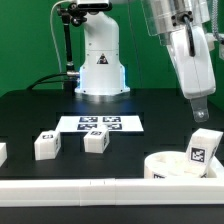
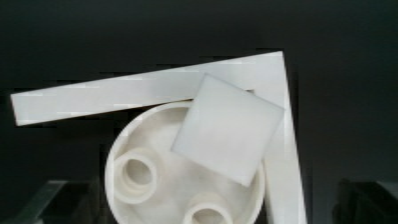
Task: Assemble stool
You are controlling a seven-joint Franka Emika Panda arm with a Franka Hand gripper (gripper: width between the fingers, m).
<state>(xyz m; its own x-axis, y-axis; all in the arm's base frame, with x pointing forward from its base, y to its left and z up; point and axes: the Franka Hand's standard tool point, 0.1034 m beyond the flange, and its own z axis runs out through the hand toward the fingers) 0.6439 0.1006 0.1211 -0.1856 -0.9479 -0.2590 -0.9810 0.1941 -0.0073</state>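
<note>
The round white seat disc (image 1: 172, 165) lies at the exterior view's right, against the front rail. A tagged leg block (image 1: 203, 148) stands on it, slightly tilted. My gripper (image 1: 200, 113) hangs just above that block, open and empty. In the wrist view the seat disc (image 2: 169, 165) shows its round holes, and the leg block (image 2: 231, 125) lies across it as a slanted white face. My gripper (image 2: 210, 212) has its dark fingers far apart at both sides. Two more leg blocks (image 1: 47, 145) (image 1: 96, 140) stand on the table to the left. A third (image 1: 2, 152) is cut off by the left edge.
The marker board (image 1: 100, 124) lies flat in front of the robot base (image 1: 100, 60). A long white rail (image 1: 90, 190) runs along the front edge. In the wrist view two rails (image 2: 267, 70) meet in a corner around the seat disc.
</note>
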